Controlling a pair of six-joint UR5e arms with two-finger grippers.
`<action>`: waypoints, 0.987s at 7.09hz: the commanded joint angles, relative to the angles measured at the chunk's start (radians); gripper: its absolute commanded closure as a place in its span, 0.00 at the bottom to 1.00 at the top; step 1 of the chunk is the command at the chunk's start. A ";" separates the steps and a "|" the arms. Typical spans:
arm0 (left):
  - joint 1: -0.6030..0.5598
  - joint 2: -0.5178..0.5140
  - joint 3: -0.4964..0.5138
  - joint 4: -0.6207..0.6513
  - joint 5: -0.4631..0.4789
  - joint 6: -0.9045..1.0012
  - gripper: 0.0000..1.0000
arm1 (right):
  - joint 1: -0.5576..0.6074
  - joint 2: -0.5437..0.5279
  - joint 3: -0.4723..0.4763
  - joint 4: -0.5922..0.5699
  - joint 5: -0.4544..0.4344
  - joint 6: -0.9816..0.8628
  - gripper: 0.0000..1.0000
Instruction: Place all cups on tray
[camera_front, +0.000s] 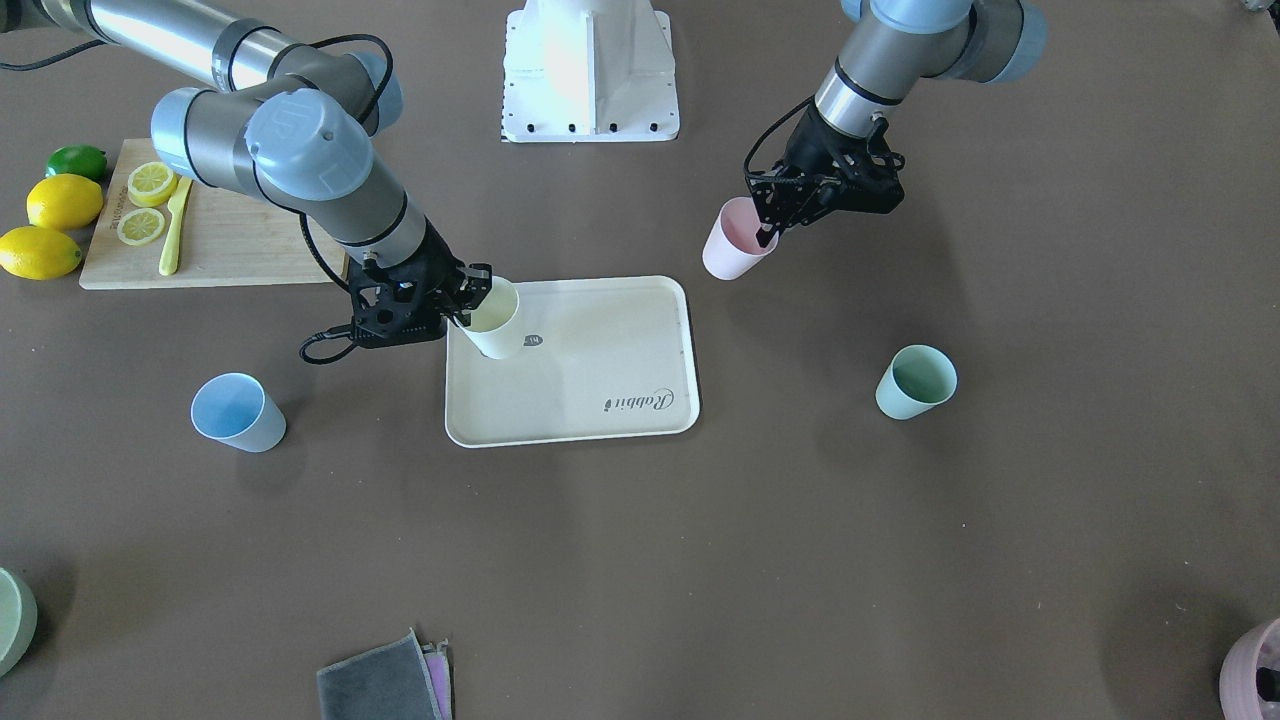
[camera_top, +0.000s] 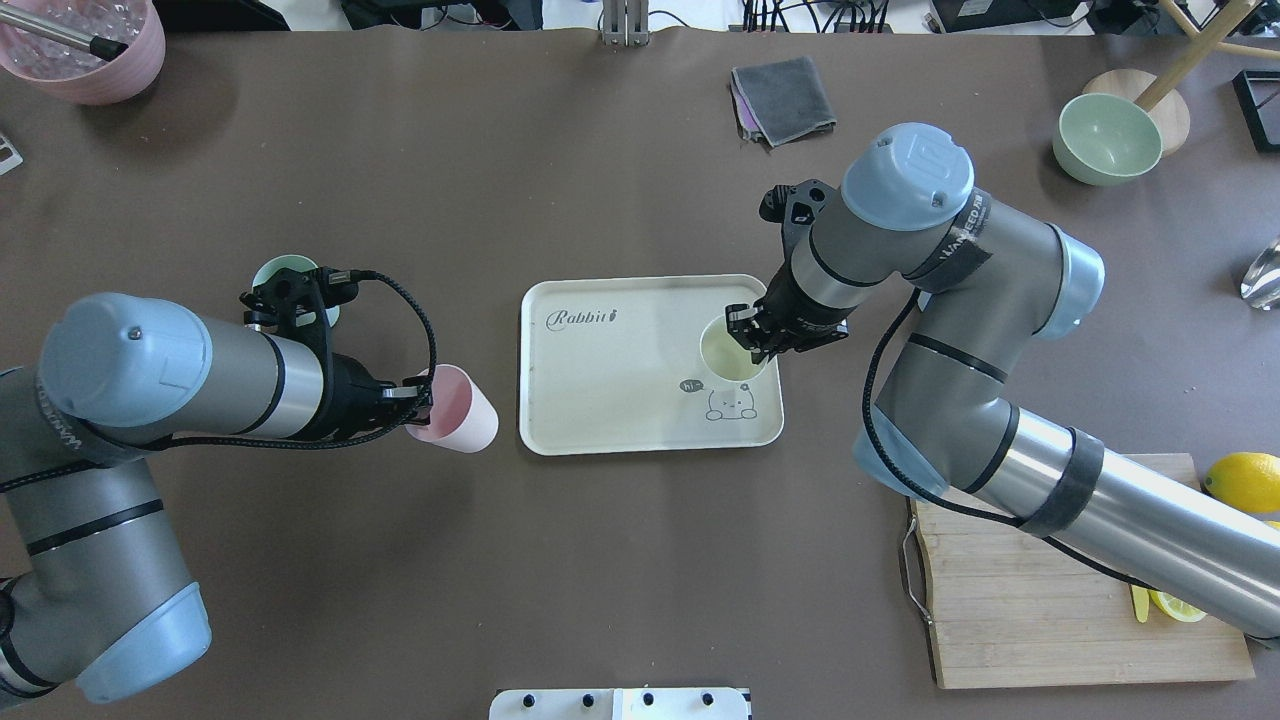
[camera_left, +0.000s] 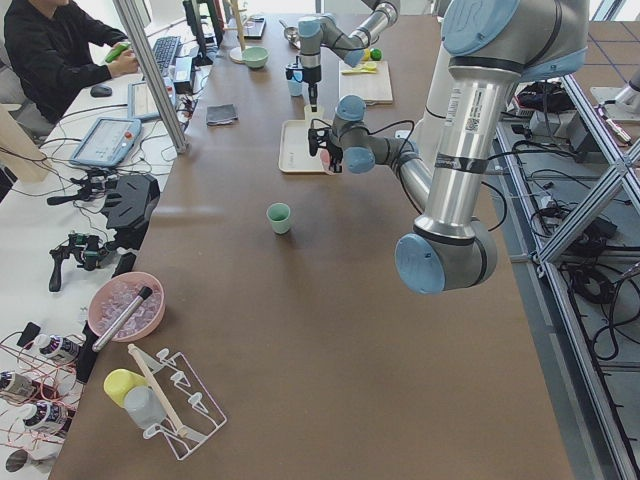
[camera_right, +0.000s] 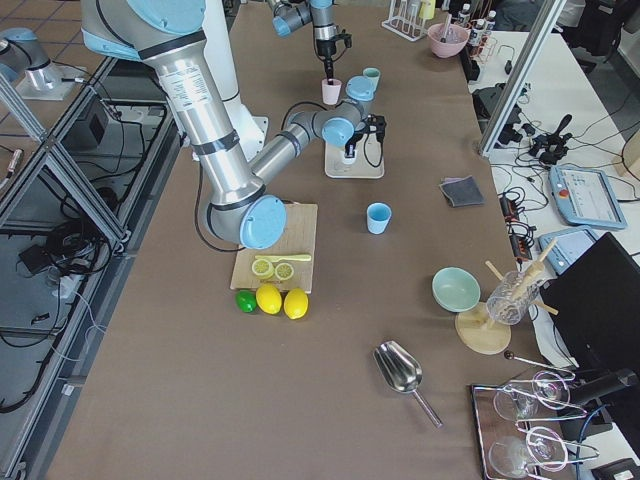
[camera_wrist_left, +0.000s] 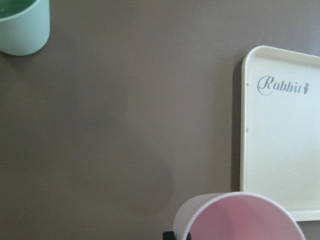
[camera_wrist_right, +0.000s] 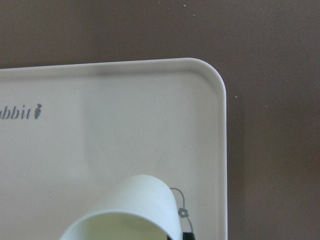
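Observation:
The cream tray (camera_top: 620, 380) with "Rabbit" script lies mid-table, also in the front view (camera_front: 600, 350). My right gripper (camera_top: 748, 338) is shut on the rim of the pale yellow cup (camera_top: 730, 358), held tilted over the tray's corner by the cartoon animal (camera_front: 492, 318). My left gripper (camera_top: 418, 398) is shut on the rim of the light pink cup (camera_top: 458, 410) (camera_front: 735, 245), tilted over the table beside the tray. The mint green cup (camera_front: 915, 381) and the light blue cup (camera_front: 237, 412) stand upright on the table, apart from the tray.
A wooden cutting board (camera_front: 230, 240) with lemon slices and a yellow knife (camera_front: 174, 230), whole lemons (camera_front: 62, 202) and a lime lie on my right. A pale green bowl (camera_top: 1105, 138), a grey cloth (camera_top: 785, 98) and a mauve pot (camera_top: 85, 45) sit at the far edge.

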 joint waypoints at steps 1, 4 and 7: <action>0.018 -0.137 0.007 0.142 0.039 -0.071 1.00 | -0.009 0.035 -0.050 0.001 -0.009 0.031 0.01; 0.090 -0.261 0.123 0.148 0.130 -0.123 1.00 | 0.144 0.020 0.080 -0.127 0.110 0.045 0.00; 0.093 -0.275 0.197 0.136 0.171 -0.120 1.00 | 0.347 -0.130 0.118 -0.150 0.177 -0.242 0.00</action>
